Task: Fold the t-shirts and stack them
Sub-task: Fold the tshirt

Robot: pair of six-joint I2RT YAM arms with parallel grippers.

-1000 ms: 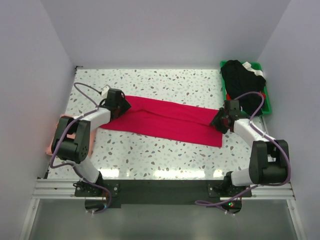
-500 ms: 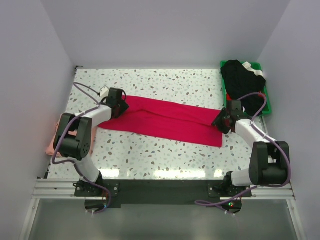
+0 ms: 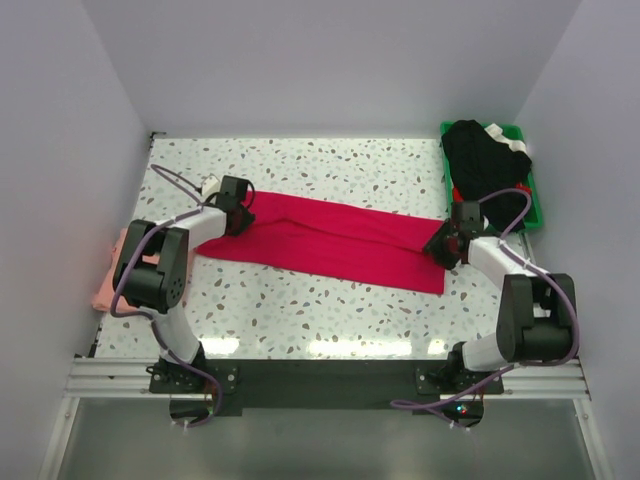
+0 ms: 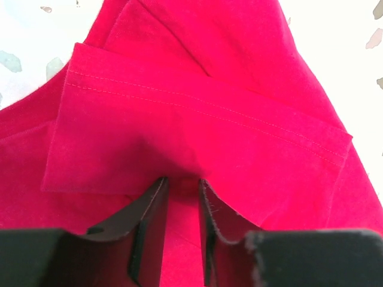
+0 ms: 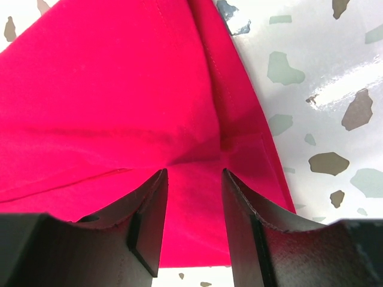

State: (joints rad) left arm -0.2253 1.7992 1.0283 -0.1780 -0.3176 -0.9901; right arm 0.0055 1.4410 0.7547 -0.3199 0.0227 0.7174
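The crimson-red t-shirt (image 3: 335, 240) lies folded into a long band across the middle of the table. My left gripper (image 3: 238, 208) is at its left end. In the left wrist view its jaws (image 4: 182, 182) stand close together, with the red cloth (image 4: 197, 113) lying unpinched beneath the tips. My right gripper (image 3: 445, 243) is at the shirt's right end. In the right wrist view its jaws (image 5: 195, 173) stand apart, pressed down on the red cloth (image 5: 119, 89) near the hem. The salmon-pink shirt (image 3: 108, 285) shows at the table's left edge, partly hidden by the left arm.
A green bin (image 3: 533, 205) holding dark clothes (image 3: 485, 155) stands at the back right corner, just behind the right gripper. White walls close in the table on three sides. The speckled tabletop (image 3: 330, 300) shows in front of the red shirt.
Both grippers have lowered slightly at the shirt's ends. The left elbow has swung inward. The red shirt has kept its shape and place.
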